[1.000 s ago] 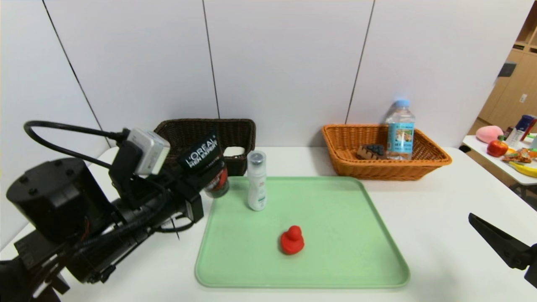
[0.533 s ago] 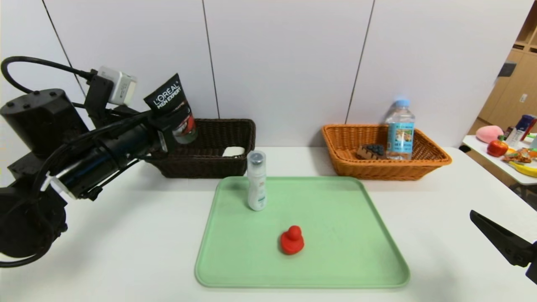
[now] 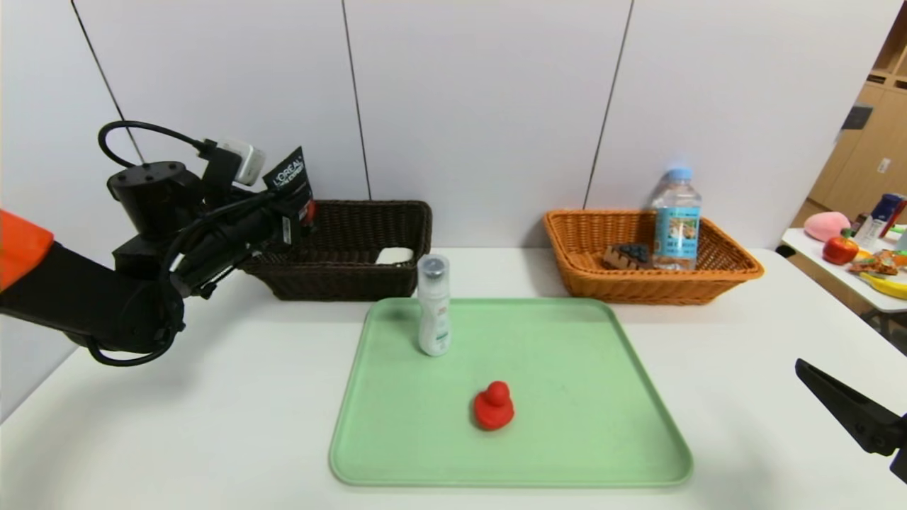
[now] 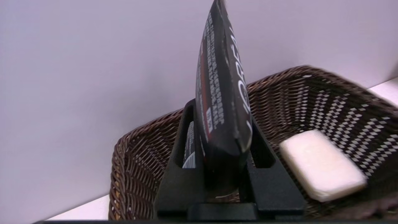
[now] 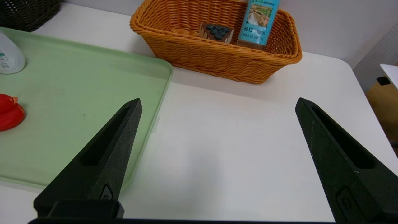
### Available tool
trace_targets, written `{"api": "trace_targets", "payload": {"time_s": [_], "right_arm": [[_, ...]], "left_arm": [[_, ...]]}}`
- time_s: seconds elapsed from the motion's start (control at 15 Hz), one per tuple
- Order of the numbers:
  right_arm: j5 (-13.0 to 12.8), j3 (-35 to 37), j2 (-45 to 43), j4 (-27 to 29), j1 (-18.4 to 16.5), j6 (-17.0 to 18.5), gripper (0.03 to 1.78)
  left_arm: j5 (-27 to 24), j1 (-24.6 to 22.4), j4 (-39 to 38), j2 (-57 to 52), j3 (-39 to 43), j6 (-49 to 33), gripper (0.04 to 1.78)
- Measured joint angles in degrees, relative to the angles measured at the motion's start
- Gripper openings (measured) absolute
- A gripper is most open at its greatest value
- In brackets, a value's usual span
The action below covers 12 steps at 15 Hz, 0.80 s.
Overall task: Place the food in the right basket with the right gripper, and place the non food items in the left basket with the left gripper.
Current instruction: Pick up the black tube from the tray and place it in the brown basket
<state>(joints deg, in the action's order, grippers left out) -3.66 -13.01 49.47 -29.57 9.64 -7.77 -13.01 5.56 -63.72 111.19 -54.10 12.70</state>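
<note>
My left gripper (image 3: pixel 297 205) is shut on the dark cone-shaped tube (image 3: pixel 290 177) (image 4: pixel 222 102), held upright above the left end of the dark brown left basket (image 3: pixel 354 244) (image 4: pixel 311 90). A white soap bar (image 3: pixel 394 256) (image 4: pixel 321 165) lies inside that basket. The white spray bottle (image 3: pixel 434 306) (image 5: pixel 9 57) stands on the green tray (image 3: pixel 567 425), and the red duck (image 3: pixel 493 406) (image 5: pixel 9 112) sits near the tray's middle. The water bottle (image 3: pixel 676 219) (image 5: pixel 258 21) and the cake slice (image 3: pixel 628 256) (image 5: pixel 216 32) are in the orange right basket (image 3: pixel 652 287) (image 5: pixel 217 59). My right gripper (image 5: pixel 217 104) hangs open and empty over the table at the right.
A side table (image 3: pixel 836 273) at the far right carries a red apple (image 3: pixel 840 249), a pink plush thing (image 3: pixel 825 225) and other items. A white wall (image 3: pixel 482 106) stands close behind both baskets. Bare white tabletop (image 5: pixel 233 149) lies between the tray and the right edge.
My left arm has carried the dark tube level and back, over the dark basket's left end. The right arm has stayed put.
</note>
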Motion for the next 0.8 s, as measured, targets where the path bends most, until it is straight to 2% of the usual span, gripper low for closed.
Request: {"api": "trace_targets", "payload": {"time_s": [0.2, 0.47, 0.8], "right_arm": [[0.0, 0.6, -0.5, 0.0, 0.0, 0.0, 1.70], [0.0, 0.5, -0.8, 0.0, 0.0, 0.0, 1.70], [0.1, 0.6, -1.6, 0.0, 0.0, 0.1, 1.70]], "left_arm": [[0.0, -1.1, 0.0, 3.0, -1.7, 0.9, 0.37], [0.0, -1.3, -0.1, 3.8, -1.5, 2.1, 0.90], [-0.2, -0.6, 0.1, 0.8, -0.2, 2.0, 1.29]]}}
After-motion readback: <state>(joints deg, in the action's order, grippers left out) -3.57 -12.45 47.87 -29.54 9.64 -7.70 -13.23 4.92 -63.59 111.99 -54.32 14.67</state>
